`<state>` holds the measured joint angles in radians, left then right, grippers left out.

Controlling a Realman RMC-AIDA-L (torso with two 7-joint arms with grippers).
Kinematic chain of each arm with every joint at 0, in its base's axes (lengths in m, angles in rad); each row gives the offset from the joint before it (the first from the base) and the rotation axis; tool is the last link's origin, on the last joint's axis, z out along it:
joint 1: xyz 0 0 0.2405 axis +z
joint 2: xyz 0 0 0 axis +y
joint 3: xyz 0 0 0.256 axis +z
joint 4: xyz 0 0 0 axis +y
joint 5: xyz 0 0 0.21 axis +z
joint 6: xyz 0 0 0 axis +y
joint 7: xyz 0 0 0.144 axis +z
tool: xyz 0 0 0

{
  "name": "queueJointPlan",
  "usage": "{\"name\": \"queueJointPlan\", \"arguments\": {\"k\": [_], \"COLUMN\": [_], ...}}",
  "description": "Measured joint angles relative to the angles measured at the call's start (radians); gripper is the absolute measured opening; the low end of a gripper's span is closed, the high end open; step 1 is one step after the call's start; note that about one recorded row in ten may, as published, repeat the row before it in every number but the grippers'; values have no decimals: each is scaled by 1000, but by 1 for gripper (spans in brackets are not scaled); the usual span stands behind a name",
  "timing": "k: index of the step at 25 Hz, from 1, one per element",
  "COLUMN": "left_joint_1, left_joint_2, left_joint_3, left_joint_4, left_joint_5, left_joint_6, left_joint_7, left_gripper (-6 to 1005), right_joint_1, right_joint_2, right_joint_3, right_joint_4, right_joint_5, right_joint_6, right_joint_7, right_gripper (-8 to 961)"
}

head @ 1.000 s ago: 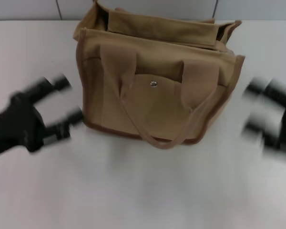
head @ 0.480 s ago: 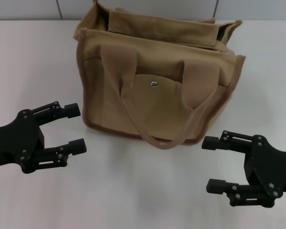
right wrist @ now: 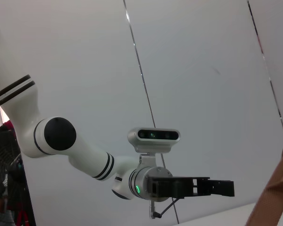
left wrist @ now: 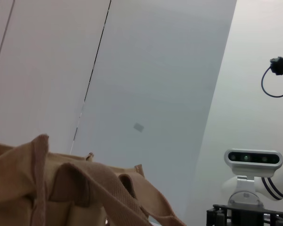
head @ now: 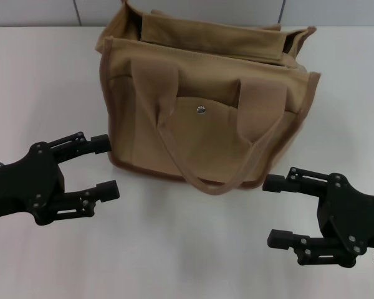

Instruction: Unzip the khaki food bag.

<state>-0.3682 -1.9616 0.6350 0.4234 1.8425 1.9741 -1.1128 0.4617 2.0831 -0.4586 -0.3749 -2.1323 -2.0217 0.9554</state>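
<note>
At lower left of the head view I see my left end effector (head: 103, 166), fingers spread wide and holding nothing, its upper fingertip just beside the bag's lower left corner. The khaki food bag (head: 206, 106) stands upright in the upper centre on the white counter (head: 43, 75): boxy tan canvas, brown-trimmed edges, a silver snap (head: 201, 109) on the front pocket, one webbing handle (head: 202, 146) drooping forward. At lower right, my right end effector (head: 272, 210) is also released, below the bag's right corner. Bare counter lies either side and in front.
</note>
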Motion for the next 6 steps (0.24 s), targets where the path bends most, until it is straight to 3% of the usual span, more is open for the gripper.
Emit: {"name": "queueJointPlan", "arguments": {"k": [6], "left_joint_1": [-2], "left_joint_2": [-6], "left_joint_3": [0], "left_joint_4": [0], "left_joint_5": [0], "left_joint_6": [-1], "left_joint_7": [5], "left_gripper": [855], "right_joint_1": [0], "right_joint_2": [0], "right_joint_3": [-1], "right_joint_4": [1], "right_joint_5": [0], "right_joint_6": [0], "right_joint_7": [-1], "right_gripper": [784]}}
